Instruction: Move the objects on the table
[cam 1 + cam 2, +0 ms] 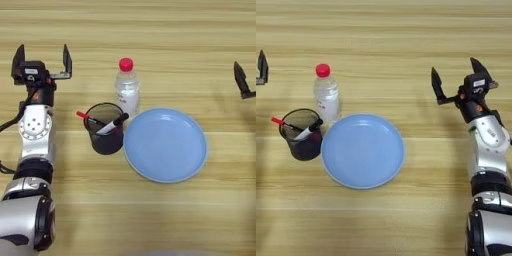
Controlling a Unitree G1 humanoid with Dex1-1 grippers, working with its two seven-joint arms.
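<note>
A black mesh pen cup [104,129] stands left of centre on the table [150,30], holding a red-capped and a black-capped marker. Just behind it to the right stands a small clear bottle [126,88] with a red cap, upright. My left gripper [43,56] hovers open at the far left, well apart from both, with nothing between its fingers. Over at the right my right gripper [457,76] is open and empty too, far from the objects.
A round light-blue plate [165,144] lies right of the cup, its rim close to the cup and the bottle. Bare wood stretches across the back and the front of the table.
</note>
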